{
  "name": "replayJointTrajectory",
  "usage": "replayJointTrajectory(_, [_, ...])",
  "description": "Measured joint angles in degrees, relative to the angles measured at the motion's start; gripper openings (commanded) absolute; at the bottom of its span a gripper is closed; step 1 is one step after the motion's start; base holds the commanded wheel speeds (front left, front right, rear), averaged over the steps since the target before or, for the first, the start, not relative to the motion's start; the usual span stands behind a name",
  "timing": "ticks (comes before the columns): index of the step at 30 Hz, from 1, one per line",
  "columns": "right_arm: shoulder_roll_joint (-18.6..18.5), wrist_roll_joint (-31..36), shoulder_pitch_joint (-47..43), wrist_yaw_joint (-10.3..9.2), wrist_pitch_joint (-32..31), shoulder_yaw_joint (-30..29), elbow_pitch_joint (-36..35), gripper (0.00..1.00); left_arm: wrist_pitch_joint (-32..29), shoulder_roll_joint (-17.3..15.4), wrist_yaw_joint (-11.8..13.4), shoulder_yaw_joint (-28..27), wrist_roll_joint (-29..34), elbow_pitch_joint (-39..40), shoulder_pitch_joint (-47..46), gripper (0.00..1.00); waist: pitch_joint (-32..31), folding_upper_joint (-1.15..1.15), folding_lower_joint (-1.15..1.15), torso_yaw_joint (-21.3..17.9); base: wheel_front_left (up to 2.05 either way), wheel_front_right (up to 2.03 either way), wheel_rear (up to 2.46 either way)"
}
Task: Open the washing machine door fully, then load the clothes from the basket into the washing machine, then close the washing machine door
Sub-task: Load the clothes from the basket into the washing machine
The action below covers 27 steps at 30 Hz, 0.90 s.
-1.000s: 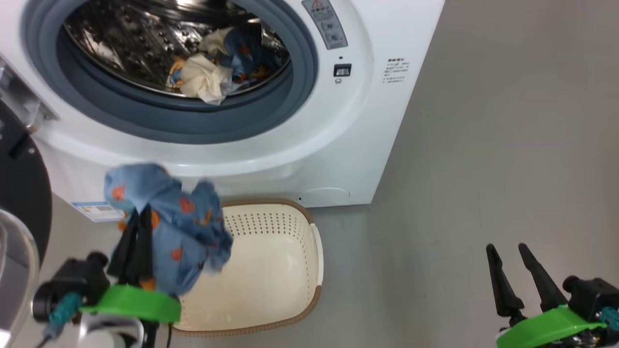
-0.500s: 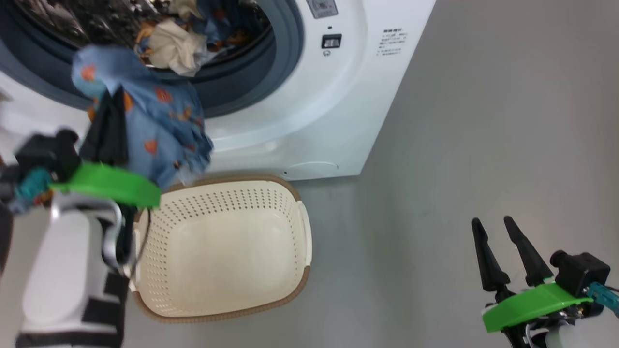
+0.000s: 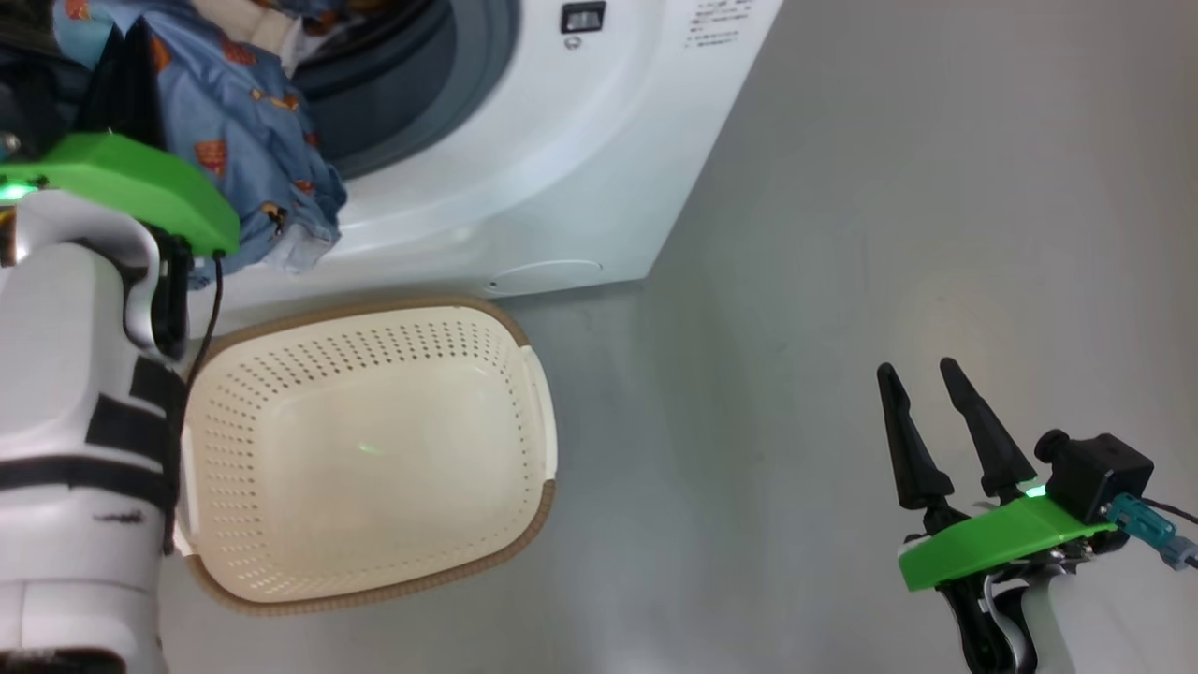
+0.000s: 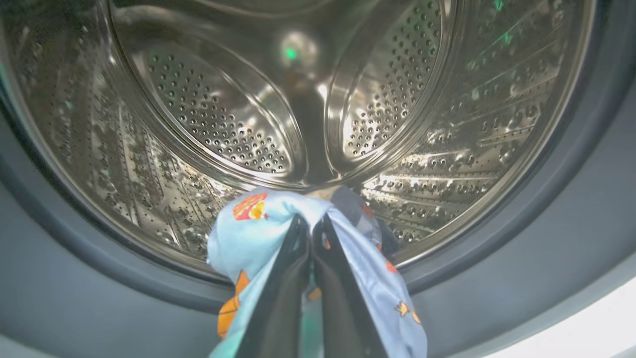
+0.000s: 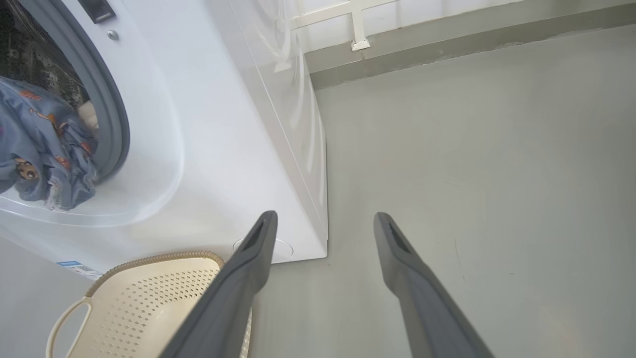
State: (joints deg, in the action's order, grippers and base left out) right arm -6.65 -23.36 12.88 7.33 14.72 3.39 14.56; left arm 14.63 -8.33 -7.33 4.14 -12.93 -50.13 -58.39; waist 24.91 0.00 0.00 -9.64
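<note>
Loading, near complete: left gripper (image 4: 312, 221) clamped on blue printed garment (image 4: 248, 233), washing machine drum (image 4: 198, 124) directly ahead of its fingertips; basket (image 3: 524, 524) below it bare; right gripper (image 3: 915, 373) spread, idle; release and door-closing outstanding.

The washing machine (image 3: 562, 140) is cropped; clothes (image 3: 243, 122) half-cover left pincer (image 4: 311, 219).

Head looks steeply down; right wrist, lower, shares the basket (image 3: 374, 374).

Long tapered black fingers (image 3: 978, 432) on left gripper (image 4: 310, 223) and right gripper (image 3: 914, 367); behind them green plate (image 3: 992, 545), black camera block (image 3: 1090, 473), teal connector (image 3: 1137, 524), white black-banded forearm (image 3: 65, 393)
</note>
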Motion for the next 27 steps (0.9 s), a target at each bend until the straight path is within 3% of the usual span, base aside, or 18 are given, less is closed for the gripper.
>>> replayJointTrajectory(13, [1.3,-0.1,1.8,0.00,0.0,1.7,0.3,1.00,0.0,-0.2,0.4,0.8,0.3,-14.6,-12.0,0.00,3.1,0.00,0.00,-3.4,0.00,0.00,0.00])
replayJointTrajectory(19, [1.6,-0.5,3.5,0.00,0.0,2.2,0.3,1.00,0.0,-1.8,1.6,-0.1,0.6,-10.8,-15.4,0.00,4.0,0.00,0.00,-4.5,0.00,0.00,0.00])
replayJointTrajectory(21, [1.7,-0.5,3.7,0.00,0.0,2.4,0.1,1.00,0.0,-2.6,2.8,-1.1,1.4,-5.0,-15.9,0.00,4.8,0.00,0.00,-5.0,0.00,0.00,0.00])
replayJointTrajectory(27, [1.7,-0.5,3.8,0.00,0.0,2.4,0.1,1.00,0.0,-2.7,3.1,-1.5,2.6,-2.8,-15.1,0.00,5.7,0.00,0.00,-5.5,0.00,0.00,0.00])
